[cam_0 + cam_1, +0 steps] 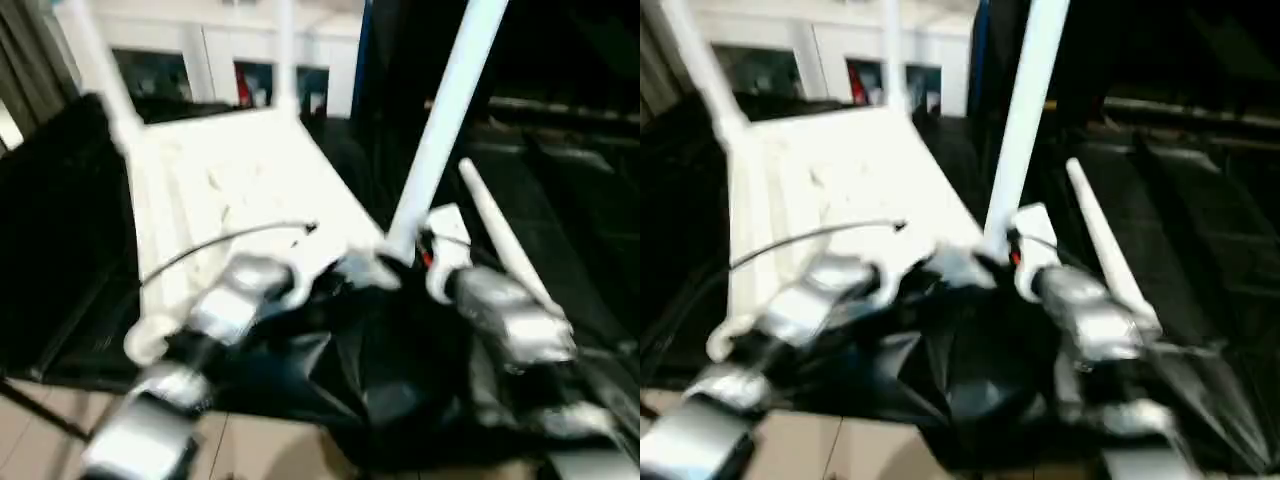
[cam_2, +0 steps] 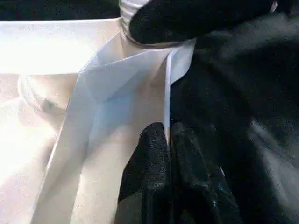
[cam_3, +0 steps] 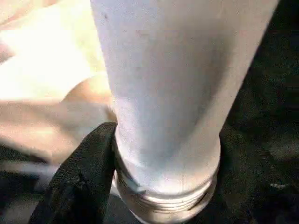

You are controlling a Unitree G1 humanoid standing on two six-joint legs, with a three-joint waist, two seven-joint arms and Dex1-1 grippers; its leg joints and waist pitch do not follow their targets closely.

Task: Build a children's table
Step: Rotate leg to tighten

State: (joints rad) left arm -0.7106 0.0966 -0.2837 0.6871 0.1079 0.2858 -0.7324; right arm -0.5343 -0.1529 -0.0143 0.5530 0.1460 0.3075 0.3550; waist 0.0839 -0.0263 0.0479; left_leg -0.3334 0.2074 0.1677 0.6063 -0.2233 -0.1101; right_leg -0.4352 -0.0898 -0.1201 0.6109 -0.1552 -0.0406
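My left pincer (image 2: 169,154) pinches the tabletop (image 1: 230,190) rim while my right pincer (image 3: 140,186), state unclear, steadies the leg (image 3: 173,84) at its corner; next, twisting it home.

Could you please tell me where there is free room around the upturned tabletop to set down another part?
Bare room lies on the dark surface beyond the loose leg, and on the tabletop underside between the standing legs. The near corner is crowded: the left gripper pinches the rim, and the right gripper meets the near leg.

The white tabletop (image 1: 240,190) lies underside up with three legs (image 1: 440,130) standing, apparently; a fourth leg (image 1: 505,240) lies beside it.
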